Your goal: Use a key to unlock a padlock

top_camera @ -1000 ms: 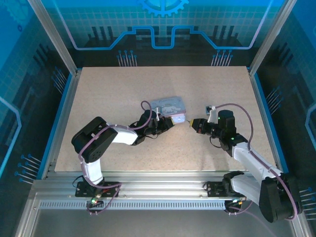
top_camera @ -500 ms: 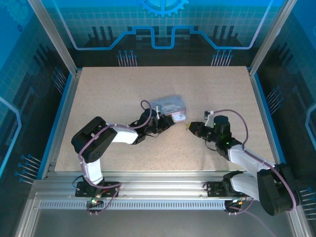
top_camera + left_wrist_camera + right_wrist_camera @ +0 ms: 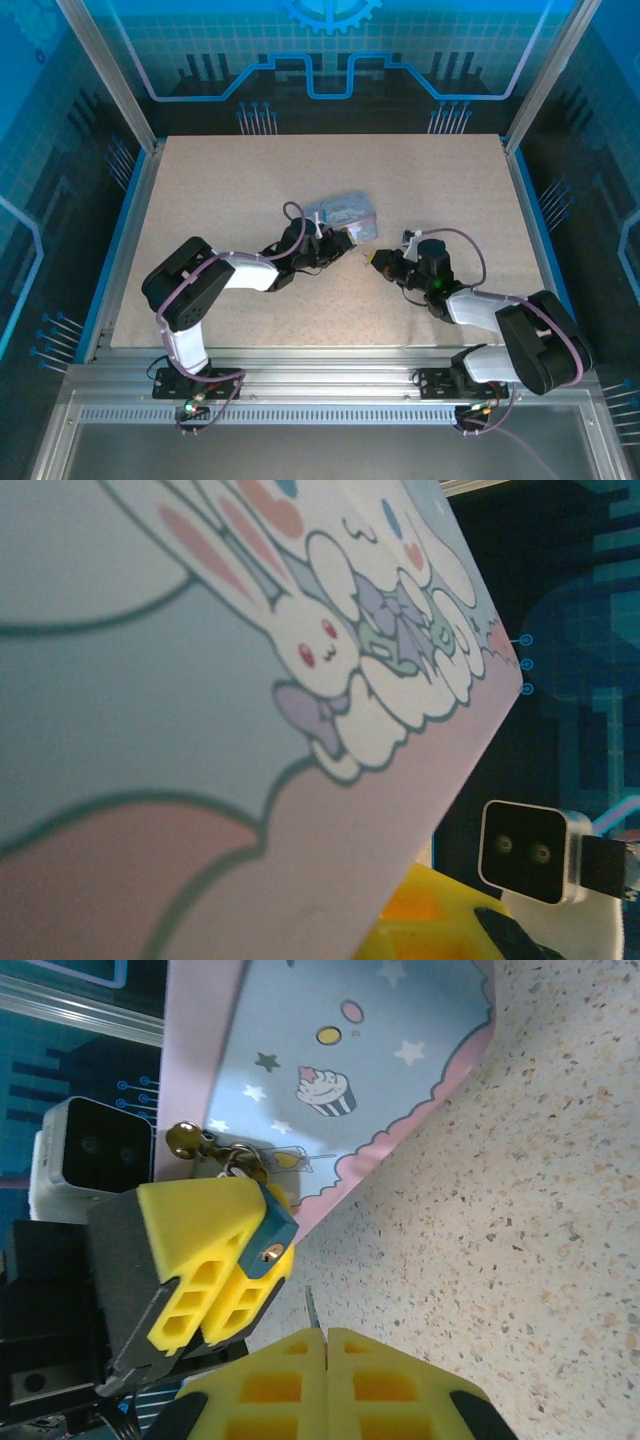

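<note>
In the right wrist view the small blue padlock [image 3: 270, 1235] sits pinched between the yellow fingertips of my left gripper [image 3: 250, 1260], its brass keyhole facing my right gripper. My right gripper [image 3: 325, 1333] is shut on the key [image 3: 311, 1310], whose thin grey blade sticks out of the closed pads a short way below the keyhole, not touching it. The padlock's shackle runs to a brass clasp on the cartoon-printed tin box [image 3: 350, 1060]. From above, the left gripper [image 3: 345, 243] and the right gripper [image 3: 371, 257] nearly meet beside the box [image 3: 345, 213].
The tin box [image 3: 200, 680] stands tilted right against the left wrist camera. Speckled tabletop [image 3: 250, 180] stretches all round the box. Aluminium posts and blue panels fence the table; the right arm's cable [image 3: 470, 245] loops over its wrist.
My right gripper has moved left and nearer, bringing the key close to the padlock. The tin box has shifted and turned slightly in the left gripper's hold.
</note>
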